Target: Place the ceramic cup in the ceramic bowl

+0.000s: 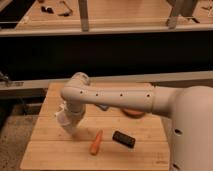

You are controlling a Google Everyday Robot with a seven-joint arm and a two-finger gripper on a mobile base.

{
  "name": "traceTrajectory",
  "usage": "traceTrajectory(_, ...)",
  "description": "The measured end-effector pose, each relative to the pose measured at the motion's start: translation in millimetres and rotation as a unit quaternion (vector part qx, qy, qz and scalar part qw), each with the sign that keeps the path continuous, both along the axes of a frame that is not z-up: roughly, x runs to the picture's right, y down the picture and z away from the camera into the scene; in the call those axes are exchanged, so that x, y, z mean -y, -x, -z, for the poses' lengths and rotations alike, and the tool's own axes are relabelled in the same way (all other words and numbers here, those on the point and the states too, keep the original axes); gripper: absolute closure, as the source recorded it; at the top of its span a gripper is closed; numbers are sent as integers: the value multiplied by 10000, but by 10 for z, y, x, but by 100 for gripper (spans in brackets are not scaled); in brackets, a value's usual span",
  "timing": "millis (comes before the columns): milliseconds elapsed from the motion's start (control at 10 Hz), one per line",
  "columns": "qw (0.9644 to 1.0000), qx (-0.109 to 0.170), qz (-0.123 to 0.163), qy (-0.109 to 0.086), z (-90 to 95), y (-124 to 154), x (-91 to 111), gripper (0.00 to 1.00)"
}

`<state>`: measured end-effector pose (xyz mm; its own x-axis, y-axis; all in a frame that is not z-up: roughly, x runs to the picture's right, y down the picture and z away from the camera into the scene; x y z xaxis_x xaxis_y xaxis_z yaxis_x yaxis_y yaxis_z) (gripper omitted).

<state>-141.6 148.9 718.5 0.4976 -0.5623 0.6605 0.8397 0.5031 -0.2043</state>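
Note:
My gripper (68, 121) hangs at the end of the white arm over the left part of the wooden table (50, 150). It is shut on the small white ceramic cup (63, 118), which sits above the tabletop with a shadow under it. The ceramic bowl (134, 113), orange-red, lies to the right behind the forearm, and only a sliver of its rim shows.
An orange carrot (96, 142) lies on the table in front of the gripper, to its right. A black flat object (123, 139) lies further right. My large white body (192, 135) covers the table's right end. A dark shelf runs behind.

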Motion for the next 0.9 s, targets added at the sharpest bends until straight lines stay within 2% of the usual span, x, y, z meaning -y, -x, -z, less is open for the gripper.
traceTrajectory(300,10000,-15,-59,10,-27,-236,149,92)
traceTrajectory(600,9999,-3,-145,-20,-89,-280,274,92)
traceTrajectory(900,9997,-39,-255,-20,-169,-512,434,92)
